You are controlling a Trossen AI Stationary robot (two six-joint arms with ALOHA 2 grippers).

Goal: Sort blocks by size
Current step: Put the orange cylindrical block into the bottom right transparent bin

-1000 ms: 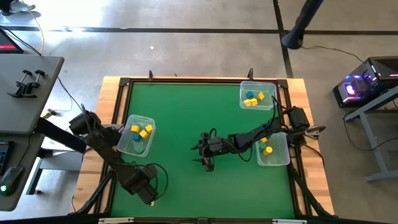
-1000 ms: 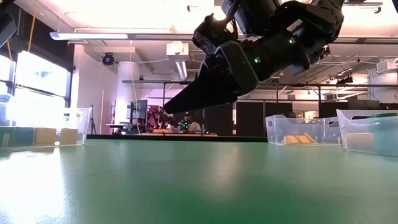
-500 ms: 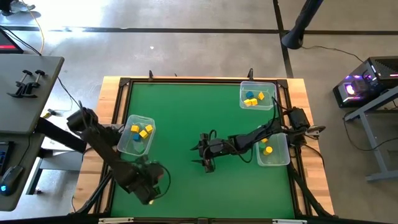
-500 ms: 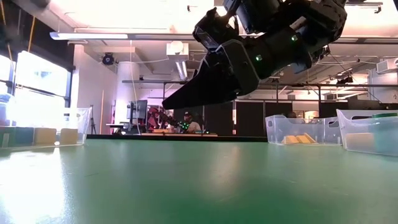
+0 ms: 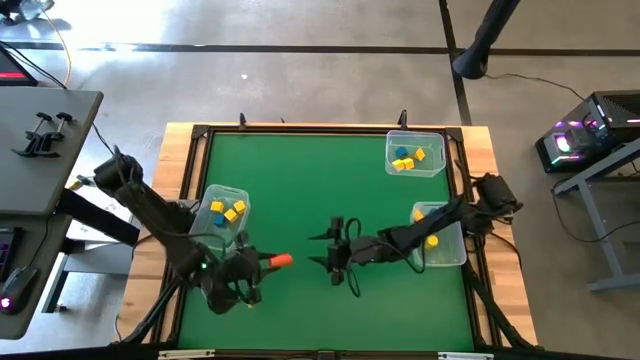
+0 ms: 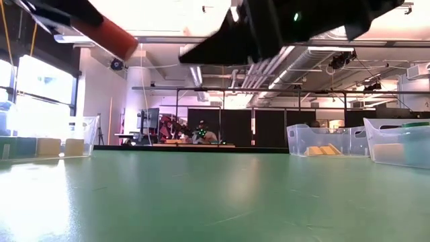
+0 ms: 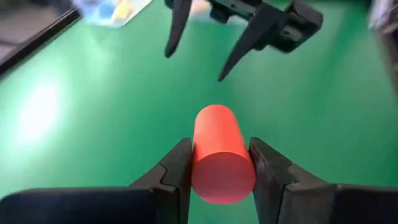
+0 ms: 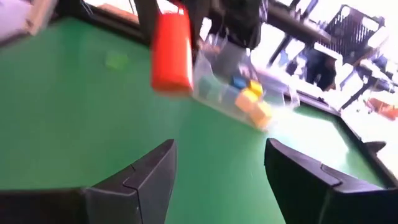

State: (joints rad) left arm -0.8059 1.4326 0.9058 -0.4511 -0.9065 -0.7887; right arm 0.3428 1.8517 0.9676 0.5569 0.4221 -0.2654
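My left gripper (image 5: 262,265) is shut on an orange-red cylinder block (image 7: 219,146), which also shows in the high view (image 5: 280,261) near the middle of the green table. My right gripper (image 5: 336,258) faces it from the right, open and holding nothing, a short way from the cylinder's free end. Other blocks, yellow and blue, lie in a clear bin (image 5: 206,232) at the left. More lie in a bin (image 5: 415,140) at the far right and a bin (image 5: 445,255) at the right edge. My left gripper pinches the cylinder's round side (image 7: 208,158) between its two fingers (image 7: 177,168). The fingers slant down from the table's left and lie along the cylinder. Its free end (image 5: 287,260) sticks out past the fingertips toward my right gripper. The cylinder hangs tilted, free end down, clear of the table.
The green mat (image 5: 300,170) lies bare between the bins and at the far side. A black frame and wooden border (image 5: 175,160) run round the table. Beyond the far edge the low view shows a room with desks and a person (image 6: 201,131).
My left gripper has come up from the near edge toward my right gripper, carrying the orange-red cylinder, which now shows clear of the table. My right gripper has risen a little and stays open.
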